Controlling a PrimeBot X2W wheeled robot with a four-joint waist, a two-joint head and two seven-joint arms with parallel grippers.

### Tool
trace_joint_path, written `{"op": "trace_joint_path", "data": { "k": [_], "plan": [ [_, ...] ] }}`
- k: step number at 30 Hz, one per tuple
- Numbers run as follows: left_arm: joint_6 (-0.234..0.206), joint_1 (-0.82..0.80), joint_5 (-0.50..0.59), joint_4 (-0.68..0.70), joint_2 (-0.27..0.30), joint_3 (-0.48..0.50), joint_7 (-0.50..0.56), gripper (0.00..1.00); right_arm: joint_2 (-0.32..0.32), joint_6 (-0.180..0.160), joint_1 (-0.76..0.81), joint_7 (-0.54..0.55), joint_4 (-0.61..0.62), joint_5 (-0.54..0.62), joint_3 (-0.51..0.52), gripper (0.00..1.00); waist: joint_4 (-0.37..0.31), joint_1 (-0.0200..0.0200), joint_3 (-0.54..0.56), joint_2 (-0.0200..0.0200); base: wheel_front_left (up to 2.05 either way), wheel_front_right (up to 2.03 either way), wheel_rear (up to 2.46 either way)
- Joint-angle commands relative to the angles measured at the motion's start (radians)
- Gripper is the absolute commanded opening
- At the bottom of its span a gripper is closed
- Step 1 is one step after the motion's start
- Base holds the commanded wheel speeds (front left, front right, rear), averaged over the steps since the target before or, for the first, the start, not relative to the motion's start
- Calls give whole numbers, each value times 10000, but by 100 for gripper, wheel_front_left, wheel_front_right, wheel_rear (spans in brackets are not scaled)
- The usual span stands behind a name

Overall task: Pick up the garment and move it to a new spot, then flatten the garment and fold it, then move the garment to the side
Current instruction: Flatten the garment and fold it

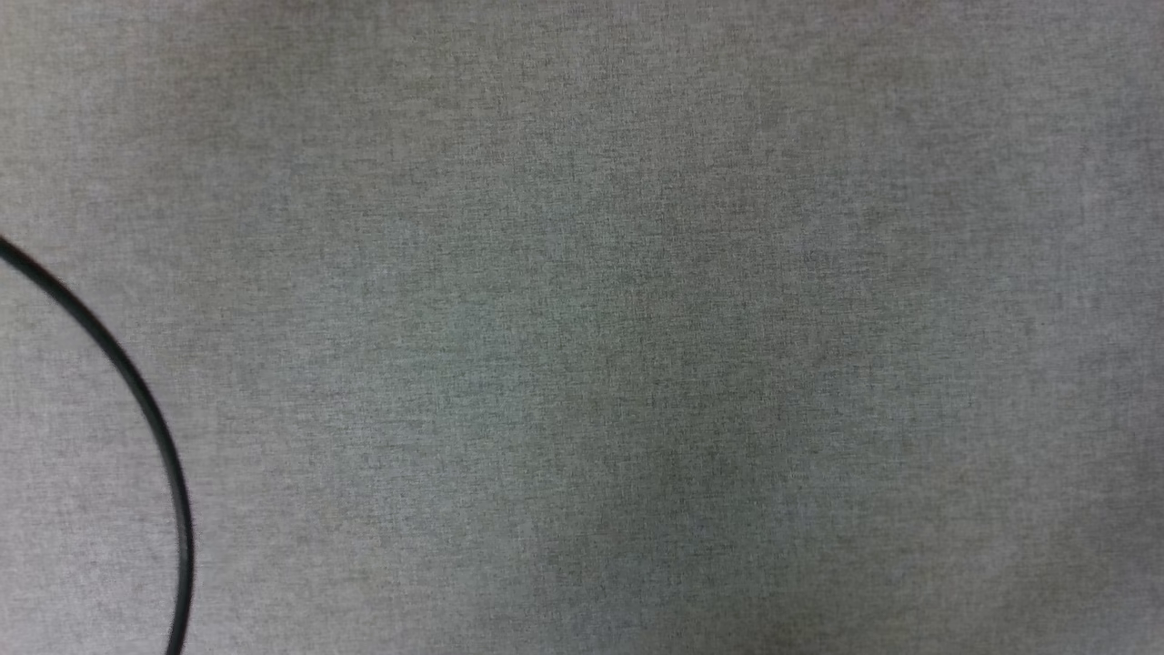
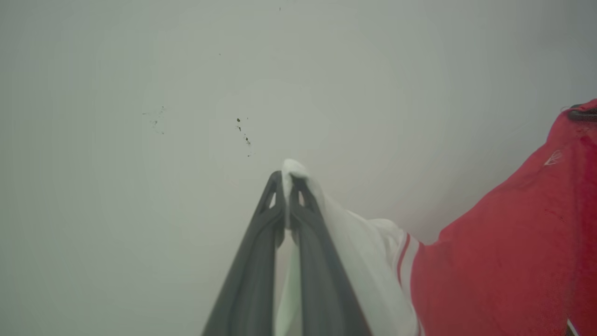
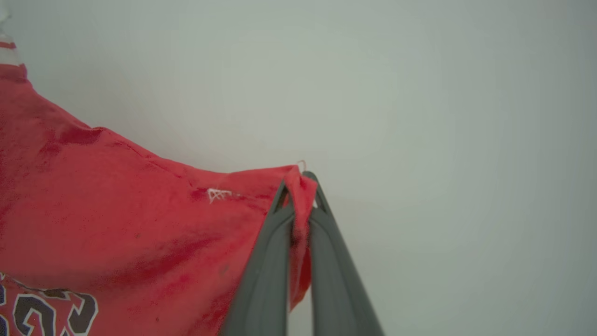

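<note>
Left gripper (image 2: 290, 176): jaws pinched tight on white sleeve (image 2: 359, 242) tip of red jersey T-shirt (image 2: 503, 261). Right gripper (image 3: 299, 179): jaws pinched on red edge fold. T-shirt spans from each gripper toward other, black lettering (image 3: 46, 308) low, off right gripper's side. Two-point hold likely for spreading flat. Both arms aim fingers at pale blank surface (image 2: 140, 210).

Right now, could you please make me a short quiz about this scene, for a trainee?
1. True or false: the left gripper is open and holds nothing.
2. Which colour of the garment does the right gripper pinch? A white, B red, C black.
3. Fill in: the left gripper pinches the garment's ____ sleeve.
Key: 1 false, it is shut on the garment; 2 B; 3 white.
</note>
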State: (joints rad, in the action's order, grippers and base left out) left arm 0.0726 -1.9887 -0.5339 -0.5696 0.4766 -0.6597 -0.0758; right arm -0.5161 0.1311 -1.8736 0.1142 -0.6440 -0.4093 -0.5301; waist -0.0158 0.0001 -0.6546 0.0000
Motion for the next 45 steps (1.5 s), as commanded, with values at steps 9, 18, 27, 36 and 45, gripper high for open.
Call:
{"op": "trace_joint_path", "data": {
  "k": [9, 18, 27, 36, 45],
  "plan": [
    [284, 2612, -517, -650, -57, -516, -850, 0, 509, -7, 2257, -1057, -914, -871, -1144, 0, -156, -1, 482, 0, 0, 0, 0],
    [-361, 7302, -1283, 871, 554, -937, -1317, 0, 490, -7, 5346, -1838, -737, -2092, -2662, 0, -258, -1, 1798, 0, 0, 0, 0],
    [-1663, 12026, -2098, 3415, 1665, -1320, -1332, 0, -551, -7, 8215, -2493, -111, -3125, -4201, 0, -96, -1, 3375, 0, 0, 0, 0],
    [-2787, 15815, -2947, 5309, 2546, -1967, -1101, 0, -1739, -7, 11181, -2923, 806, -3771, -4887, 0, -41, -1, 4783, 0, 0, 0, 0],
    [-3742, 18914, -4221, 6198, 3056, -1906, -1503, 0, -2247, -7, 13945, -3210, 1130, -3545, -4620, 0, -185, -1, 5726, 0, 0, 0, 0]
  ]
}}
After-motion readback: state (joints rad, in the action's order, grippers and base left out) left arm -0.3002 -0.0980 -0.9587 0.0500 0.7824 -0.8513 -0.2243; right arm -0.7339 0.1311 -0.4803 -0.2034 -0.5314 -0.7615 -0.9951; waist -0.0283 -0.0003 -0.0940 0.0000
